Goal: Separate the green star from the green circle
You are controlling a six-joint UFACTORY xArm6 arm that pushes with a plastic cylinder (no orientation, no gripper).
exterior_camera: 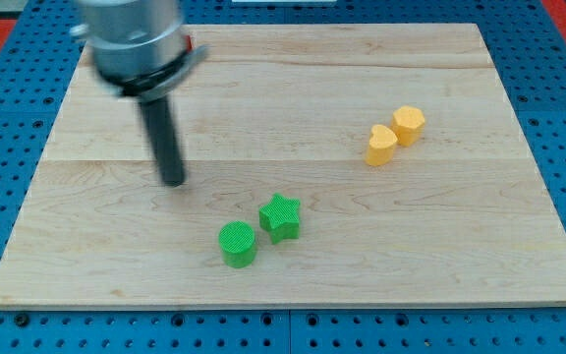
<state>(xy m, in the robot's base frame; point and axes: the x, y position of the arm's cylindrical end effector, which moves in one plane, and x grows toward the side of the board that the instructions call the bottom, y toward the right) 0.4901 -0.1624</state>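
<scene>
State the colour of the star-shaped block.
Green: the star block, clear in the camera view.

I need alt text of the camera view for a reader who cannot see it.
My tip rests on a wooden board, up and to the view's left of a green circle and green star sitting close together. Two yellow blocks sit toward the view's upper right.

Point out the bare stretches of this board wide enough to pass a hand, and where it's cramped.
Bare: the wide strip between the green star and the two yellow blocks, the view's right edge, and the bottom left corner below my tip. Cramped: the green circle sits almost against the star; the yellow pair touch.
</scene>
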